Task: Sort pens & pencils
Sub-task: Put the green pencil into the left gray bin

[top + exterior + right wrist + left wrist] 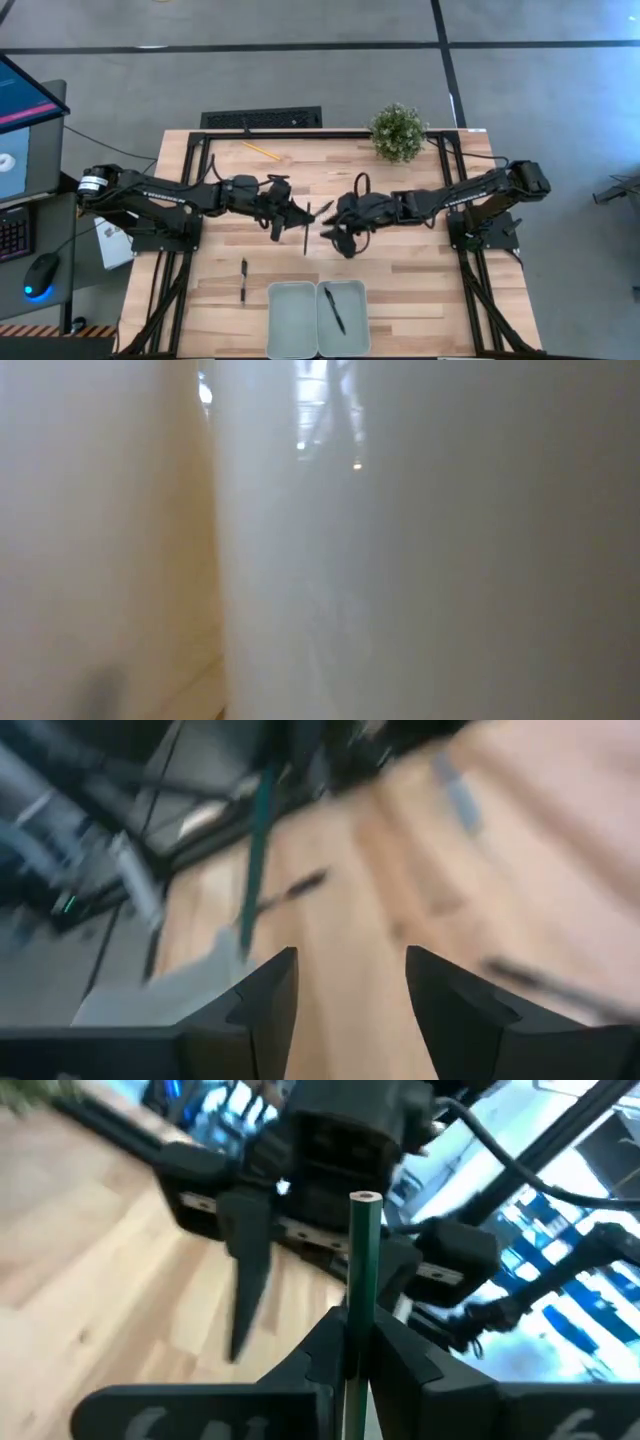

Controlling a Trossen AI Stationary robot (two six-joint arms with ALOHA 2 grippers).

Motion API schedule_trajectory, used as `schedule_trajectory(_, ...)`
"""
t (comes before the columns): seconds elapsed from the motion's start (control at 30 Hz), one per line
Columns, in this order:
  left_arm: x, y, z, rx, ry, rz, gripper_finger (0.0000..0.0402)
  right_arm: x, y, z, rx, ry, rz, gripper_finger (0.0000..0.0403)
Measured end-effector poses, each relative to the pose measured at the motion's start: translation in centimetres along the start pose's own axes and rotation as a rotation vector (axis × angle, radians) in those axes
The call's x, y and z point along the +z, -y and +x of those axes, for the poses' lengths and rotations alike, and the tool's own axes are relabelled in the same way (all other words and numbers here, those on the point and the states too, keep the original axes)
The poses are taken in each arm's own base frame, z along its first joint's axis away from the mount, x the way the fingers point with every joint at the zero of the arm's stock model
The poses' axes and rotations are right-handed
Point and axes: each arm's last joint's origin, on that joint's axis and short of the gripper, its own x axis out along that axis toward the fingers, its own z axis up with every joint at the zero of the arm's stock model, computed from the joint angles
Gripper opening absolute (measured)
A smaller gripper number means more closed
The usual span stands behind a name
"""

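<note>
The left gripper [355, 1355] is clamped on a dark green pencil [362, 1270] that stands up between its fingers. Just beyond, the right gripper [350, 985] hangs with fingers apart, holding nothing. The handover looks done, so the right arm should clear away before the left carries the pencil toward the trays [290, 322].

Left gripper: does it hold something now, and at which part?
Yes. The left gripper is shut on a green pencil, gripping its upper part; the lower end hangs free. The right gripper is open and holds nothing.
</note>
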Motion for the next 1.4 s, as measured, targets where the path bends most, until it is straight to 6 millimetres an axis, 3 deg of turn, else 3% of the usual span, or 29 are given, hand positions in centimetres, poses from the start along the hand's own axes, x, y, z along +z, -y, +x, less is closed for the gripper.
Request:
schedule_trajectory(0.2,-0.8,0.2,0.0,-0.035,-0.090,-0.070,0.0021,-1.4,-0.6,-0.1,0.128,-0.179,-0.003,0.0205)
schedule_trajectory(0.43,-2.4,2.0,0.2,-0.087,-0.179,-0.197,0.0022,-2.8,0.5,-0.5,0.028,-0.345,0.039,0.0205)
schedule_trajectory(0.87,-7.6,6.3,-0.3,0.061,-0.255,-0.347,0.0022,-1.9,1.4,-0.3,0.002,-0.280,0.083,0.0205)
schedule_trajectory(1.13,-10.2,7.3,-0.5,0.142,-0.282,-0.340,0.0022,-1.0,0.9,-0.1,0.052,-0.184,0.090,0.0203)
schedule_trajectory(1.4,-13.4,7.1,1.7,0.153,-0.294,-0.353,0.0022,0.3,0.3,0.0,0.116,-0.061,0.174,0.0204)
